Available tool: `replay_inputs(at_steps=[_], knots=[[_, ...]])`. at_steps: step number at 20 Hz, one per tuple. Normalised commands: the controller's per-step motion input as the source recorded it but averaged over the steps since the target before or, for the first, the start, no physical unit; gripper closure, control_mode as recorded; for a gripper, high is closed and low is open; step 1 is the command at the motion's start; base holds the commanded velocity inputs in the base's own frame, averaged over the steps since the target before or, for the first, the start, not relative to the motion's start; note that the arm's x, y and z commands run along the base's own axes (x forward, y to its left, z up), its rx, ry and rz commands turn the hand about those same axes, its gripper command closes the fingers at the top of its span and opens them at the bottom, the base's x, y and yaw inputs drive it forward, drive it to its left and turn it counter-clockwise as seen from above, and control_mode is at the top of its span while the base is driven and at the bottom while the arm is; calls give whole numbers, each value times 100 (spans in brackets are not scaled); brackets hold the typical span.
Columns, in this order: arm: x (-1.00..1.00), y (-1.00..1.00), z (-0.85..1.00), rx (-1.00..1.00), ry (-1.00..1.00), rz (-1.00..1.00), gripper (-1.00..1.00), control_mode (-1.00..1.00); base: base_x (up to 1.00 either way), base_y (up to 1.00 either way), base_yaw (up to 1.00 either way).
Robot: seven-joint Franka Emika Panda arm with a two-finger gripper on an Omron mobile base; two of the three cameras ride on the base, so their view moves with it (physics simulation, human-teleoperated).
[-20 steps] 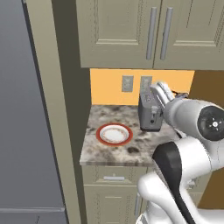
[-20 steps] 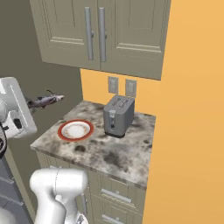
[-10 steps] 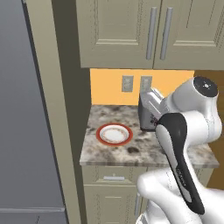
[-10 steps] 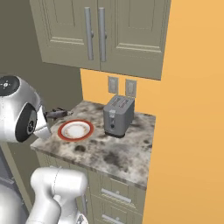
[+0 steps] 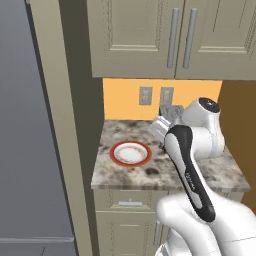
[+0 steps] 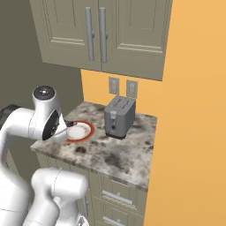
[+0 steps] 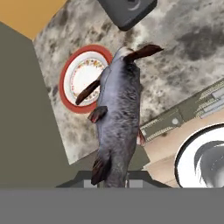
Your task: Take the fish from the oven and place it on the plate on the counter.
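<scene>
The slender dark grey fish [image 7: 118, 118] is being pinched near one end by the two-finger gripper [image 7: 114, 177] and carried in the air above the speckled granite counter [image 5: 210, 172]. The oven stage is judged done. The round white red-rimmed plate [image 7: 83, 78] is lying just beside; lowering and release are being awaited.

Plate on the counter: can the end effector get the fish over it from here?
Probably yes. The end effector holds the fish above the counter, and the plate lies bare just beside it; the toaster stands off to one side.
</scene>
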Motion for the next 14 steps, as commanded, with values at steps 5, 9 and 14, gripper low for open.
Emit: replay_inputs(at_steps=[5, 9, 14], knots=[[77, 33, -76, 0, 18, 11, 100, -100, 0, 0, 0], [96, 24, -61, 0, 21, 7, 100, -100, 0, 0, 0], [75, 3, -43, 0, 13, 10, 100, -100, 0, 0, 0]])
